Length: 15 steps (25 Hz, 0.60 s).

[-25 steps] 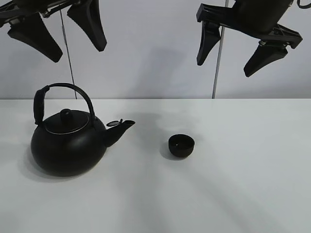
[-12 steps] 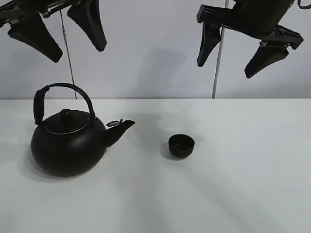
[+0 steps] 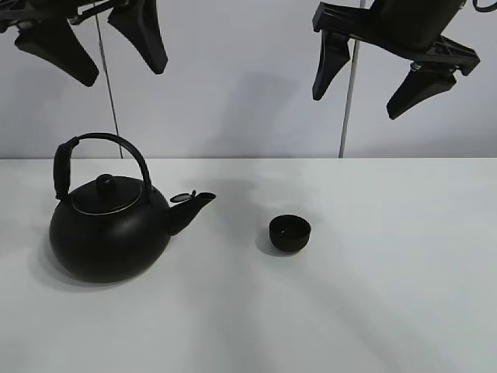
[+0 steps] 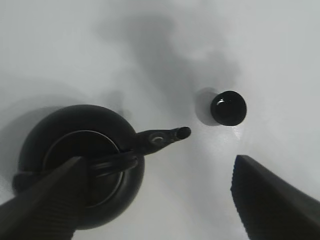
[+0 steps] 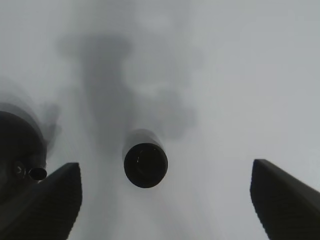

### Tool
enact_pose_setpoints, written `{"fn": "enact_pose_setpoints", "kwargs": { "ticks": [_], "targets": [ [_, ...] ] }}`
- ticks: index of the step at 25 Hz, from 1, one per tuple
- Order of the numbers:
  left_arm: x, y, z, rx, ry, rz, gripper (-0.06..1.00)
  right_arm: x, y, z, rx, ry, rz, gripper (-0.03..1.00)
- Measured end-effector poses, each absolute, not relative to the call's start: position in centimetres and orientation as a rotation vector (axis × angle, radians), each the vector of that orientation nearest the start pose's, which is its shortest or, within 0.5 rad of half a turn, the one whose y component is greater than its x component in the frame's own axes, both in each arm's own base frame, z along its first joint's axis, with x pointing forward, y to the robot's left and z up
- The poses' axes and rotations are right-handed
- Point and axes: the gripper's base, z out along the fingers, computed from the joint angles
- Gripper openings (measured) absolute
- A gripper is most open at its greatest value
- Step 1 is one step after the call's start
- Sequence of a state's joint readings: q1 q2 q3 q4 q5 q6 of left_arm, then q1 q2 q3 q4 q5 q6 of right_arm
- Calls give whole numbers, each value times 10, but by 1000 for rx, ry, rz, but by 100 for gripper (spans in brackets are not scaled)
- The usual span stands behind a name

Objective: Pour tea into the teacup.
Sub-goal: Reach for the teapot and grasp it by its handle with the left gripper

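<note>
A small matte-black teacup (image 3: 290, 232) stands upright on the white table (image 3: 388, 295), right of centre. It also shows in the left wrist view (image 4: 228, 107) and the right wrist view (image 5: 145, 164). A big round black kettle (image 3: 109, 225) with an arched handle stands at the left, its spout (image 3: 192, 206) pointing toward the cup; it shows in the left wrist view (image 4: 85, 160) too. My left gripper (image 3: 105, 58) hangs open and empty high above the kettle. My right gripper (image 3: 373, 89) hangs open and empty high above, right of the cup.
A pale wall (image 3: 248, 93) rises behind the table with two thin vertical cables (image 3: 345, 109) on it. White tabletop spreads in front of and to the right of the cup.
Both grippers have barely moved. The kettle and teacup have not moved.
</note>
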State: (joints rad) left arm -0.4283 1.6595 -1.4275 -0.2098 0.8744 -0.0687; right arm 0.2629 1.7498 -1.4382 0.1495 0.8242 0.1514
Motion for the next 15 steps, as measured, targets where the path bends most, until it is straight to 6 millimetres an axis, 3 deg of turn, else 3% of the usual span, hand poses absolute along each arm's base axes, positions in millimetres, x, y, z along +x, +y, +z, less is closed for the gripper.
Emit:
{"fn": "enact_pose_setpoints", "kwargs": {
  "ticks": [5,9,13,15],
  "targets": [
    [325,-150,318,421,2447,-251,57,369,109,282,-50,2624,324,63],
    [303,-135,329,441,2196,-205,57,372,110,284,-46,2580,331,63],
    [273,-122,319,500,1932,-193,57,376,111,287,-39,2527,338,63],
    [261,-120,304,553,1832,-193,57,378,111,288,-35,2501,343,63]
  ]
}}
